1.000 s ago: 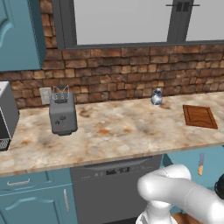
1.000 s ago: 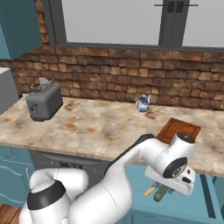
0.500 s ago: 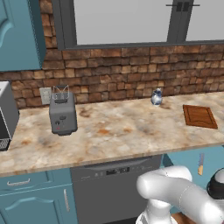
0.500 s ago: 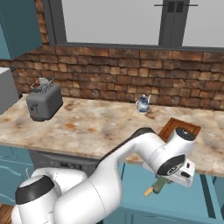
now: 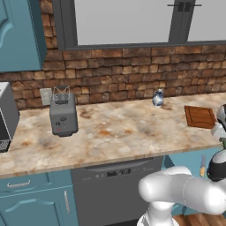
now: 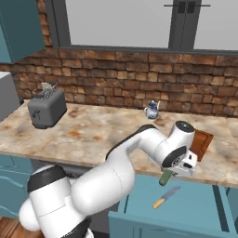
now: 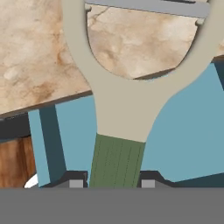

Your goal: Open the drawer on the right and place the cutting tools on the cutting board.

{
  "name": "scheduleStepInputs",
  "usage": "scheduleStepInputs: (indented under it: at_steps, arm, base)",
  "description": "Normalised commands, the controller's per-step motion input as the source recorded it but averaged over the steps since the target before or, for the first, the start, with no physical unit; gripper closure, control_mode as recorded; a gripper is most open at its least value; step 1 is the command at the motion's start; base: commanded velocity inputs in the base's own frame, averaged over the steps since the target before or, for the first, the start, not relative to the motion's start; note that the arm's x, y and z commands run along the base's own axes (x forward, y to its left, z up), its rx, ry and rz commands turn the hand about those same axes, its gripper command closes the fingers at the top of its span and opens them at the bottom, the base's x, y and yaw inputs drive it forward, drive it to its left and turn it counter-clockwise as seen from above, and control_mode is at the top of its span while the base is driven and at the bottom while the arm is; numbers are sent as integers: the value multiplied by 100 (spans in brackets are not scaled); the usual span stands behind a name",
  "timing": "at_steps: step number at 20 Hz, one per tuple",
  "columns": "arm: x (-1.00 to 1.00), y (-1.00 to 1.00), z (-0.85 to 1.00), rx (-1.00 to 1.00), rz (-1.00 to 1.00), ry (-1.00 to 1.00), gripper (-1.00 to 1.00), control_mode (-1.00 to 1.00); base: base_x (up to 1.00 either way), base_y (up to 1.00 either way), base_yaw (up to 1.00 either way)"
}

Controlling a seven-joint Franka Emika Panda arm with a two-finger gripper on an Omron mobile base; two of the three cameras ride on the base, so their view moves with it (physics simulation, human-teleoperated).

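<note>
A red-brown brick wall (image 5: 114,75) runs behind a mottled beige stone counter (image 5: 110,132), with a dark-framed window (image 5: 123,22) above it. Teal cabinets (image 5: 31,198) flank a dark grey dishwasher front (image 5: 114,190), and wooden flooring (image 6: 9,225) shows at the bottom.

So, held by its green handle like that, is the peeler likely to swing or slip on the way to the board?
The peeler looks rigid, so it probably won't flop. The gripper clamps only the ribbed handle end, so the broad forked head might pivot if jolted. The ribs probably help against slipping.
</note>
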Motion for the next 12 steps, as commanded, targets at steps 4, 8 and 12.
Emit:
scheduleStepInputs:
  at_steps: [4, 8, 12]
  arm:
    - [66, 0, 0, -3, 0, 4, 100, -100]
    - [70, 0, -5, -4, 0, 7, 100, -100]
    - [57, 0, 0, -2, 0, 1, 100, -100]
  base:
    - [0, 0, 0]
    - [0, 0, 0]
    - [0, 0, 0]
